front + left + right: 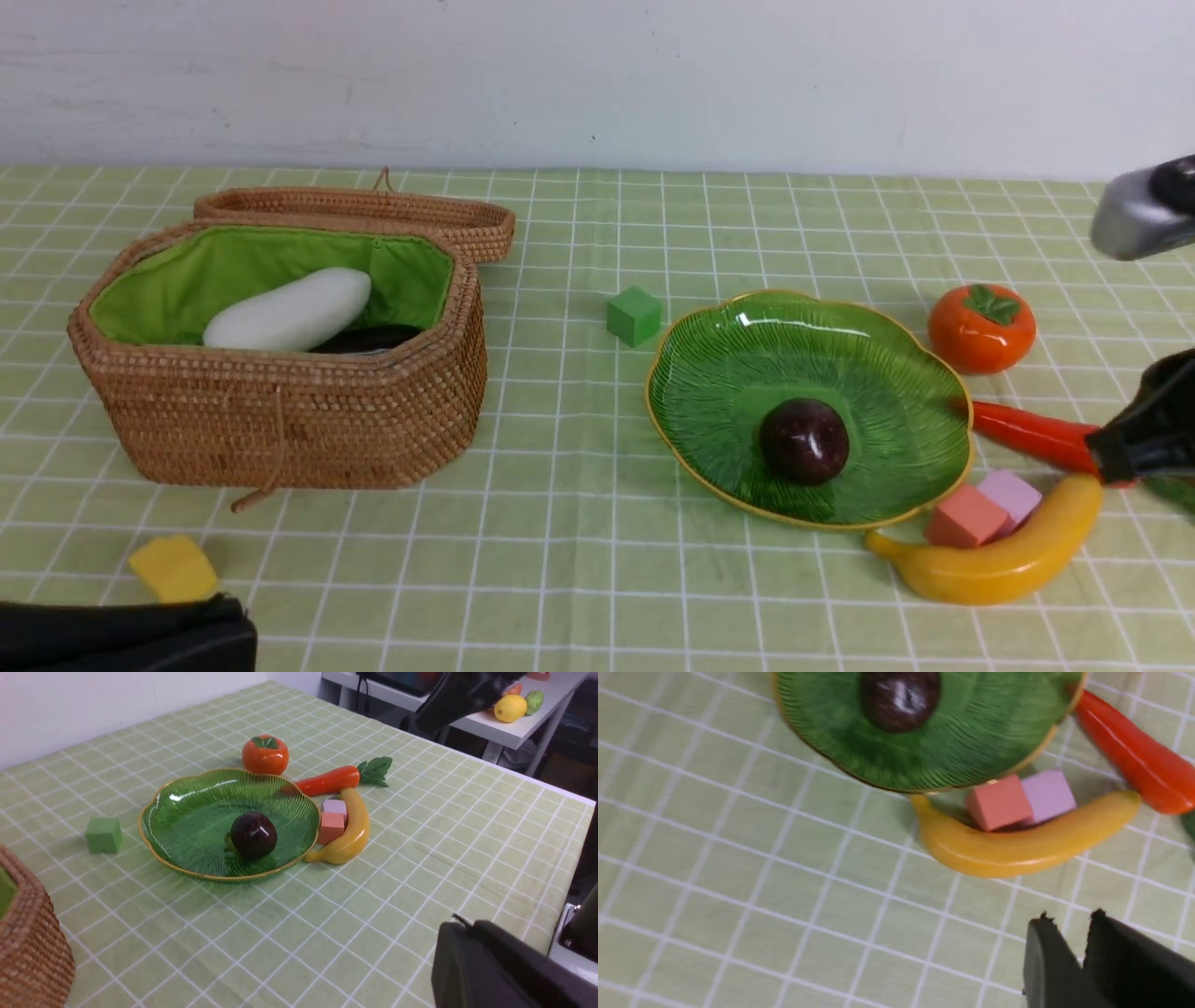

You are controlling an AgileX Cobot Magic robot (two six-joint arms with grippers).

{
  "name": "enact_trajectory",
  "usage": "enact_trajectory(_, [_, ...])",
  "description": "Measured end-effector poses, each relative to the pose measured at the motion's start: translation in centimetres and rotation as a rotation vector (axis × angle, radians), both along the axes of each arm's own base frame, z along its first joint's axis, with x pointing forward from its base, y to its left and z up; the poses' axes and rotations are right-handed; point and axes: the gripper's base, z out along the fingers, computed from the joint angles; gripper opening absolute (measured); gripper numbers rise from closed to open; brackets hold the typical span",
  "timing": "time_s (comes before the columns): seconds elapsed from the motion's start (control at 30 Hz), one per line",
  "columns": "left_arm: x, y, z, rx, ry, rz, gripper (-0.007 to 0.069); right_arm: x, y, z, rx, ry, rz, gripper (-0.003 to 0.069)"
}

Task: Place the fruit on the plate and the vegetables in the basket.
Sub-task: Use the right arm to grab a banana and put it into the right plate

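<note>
Right wrist view: right gripper (1070, 915) hangs empty above the checked cloth, jaws a narrow slit apart, near the banana (1017, 849), which lies on the cloth curled round a pink cube (998, 802) and a lilac cube (1048, 794) just beside the plate (971, 742). Mangosteen (900, 700) sits on the plate; carrot (1134, 770) lies with its tip at the plate rim, persimmon (980, 327) on the cloth beside it. Left gripper (462, 938) is closed and empty, near a yellow cube (173, 567); the basket (280, 420), lid open, holds radish (289, 310) and eggplant (369, 338), a green cube (634, 315) between basket and plate.
</note>
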Motion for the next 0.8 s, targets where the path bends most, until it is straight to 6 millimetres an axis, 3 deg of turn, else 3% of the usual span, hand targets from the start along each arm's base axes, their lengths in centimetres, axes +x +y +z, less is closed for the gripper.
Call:
enact_trajectory(0.17, [-0.2,0.0,0.2,-0.009,-0.026,-0.004,-0.0013,3.6,-2.2,-3.1,-0.073,0.109,-0.21,0.0147])
enact_trajectory(0.37, [-0.7,-0.3,0.2,-0.017,-0.032,-0.078,-0.0013,7.3,-6.4,-6.9,0.142,0.24,-0.497,0.0164])
enact_trajectory(0.47, [-0.7,-0.3,0.3,-0.019,-0.037,-0.085,-0.0013,9.0,-7.7,-9.1,0.261,0.292,-0.598,0.0199])
enact_trajectory(0.5, [-0.5,-0.2,0.4,-0.027,-0.05,-0.067,-0.0013,10.1,-8.3,-10.6,0.324,0.316,-0.633,0.0242])
enact_trajectory(0.7, [0.0,0.1,0.9,-0.061,-0.097,0.003,-0.0013,12.3,-8.5,-14.1,0.399,0.339,-0.635,0.039])
enact_trajectory(0.8, [0.1,0.1,0.9,-0.064,-0.101,0.009,-0.0013,13.0,-8.6,-15.3,0.404,0.332,-0.646,0.042])
